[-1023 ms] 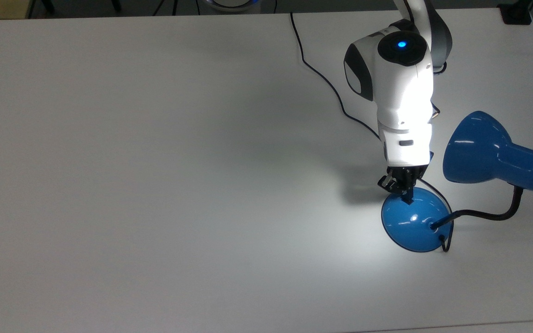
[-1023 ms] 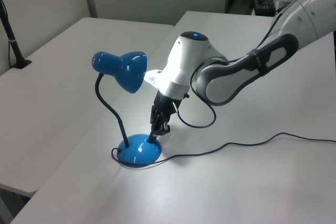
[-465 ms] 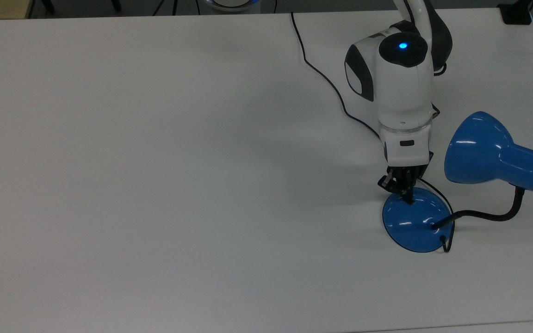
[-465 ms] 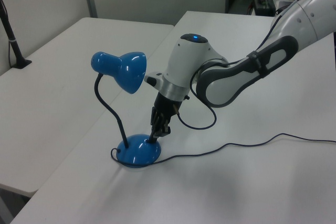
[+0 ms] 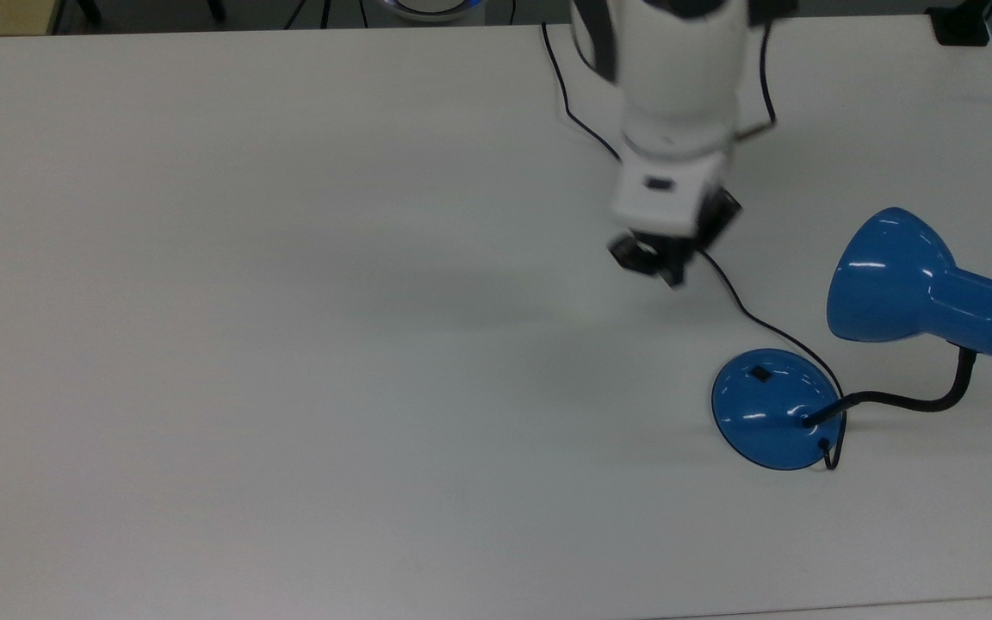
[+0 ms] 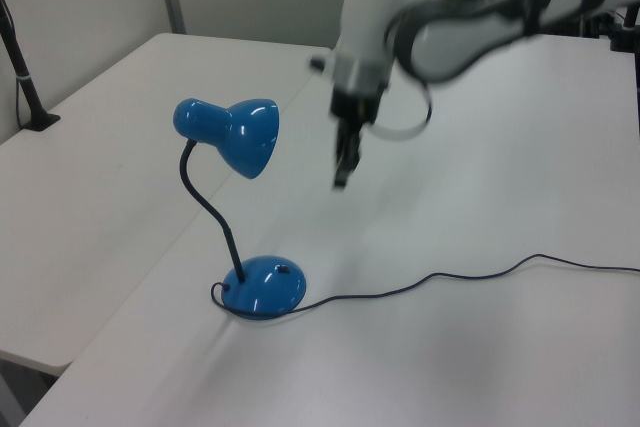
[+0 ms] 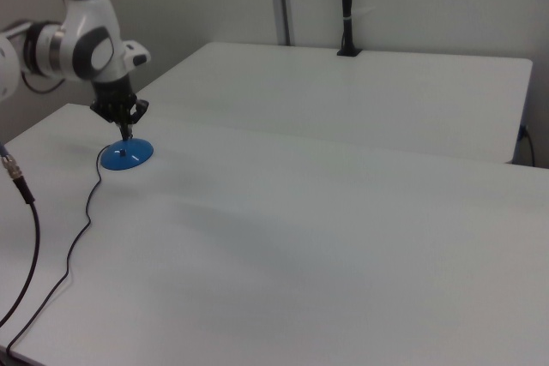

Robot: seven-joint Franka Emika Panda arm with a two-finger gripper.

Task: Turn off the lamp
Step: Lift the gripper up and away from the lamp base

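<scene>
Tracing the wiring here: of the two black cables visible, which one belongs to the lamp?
The thin black cord lying on the table, ending at the lamp base; the other cable loops beside the arm.

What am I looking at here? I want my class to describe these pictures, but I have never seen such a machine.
The white machine is a robot arm. At its end sits a gripper, two small fingers that pinch, here together and holding nothing. Three fixed cameras catch one moment: the top view looks down on the table, and the left view and right view look across it at a slant. On the white table stands a blue desk lamp with a round base, a small black switch and a thin black cord. In the top view and left view the gripper hangs in the air, apart from the lamp, which casts no glow.
</scene>
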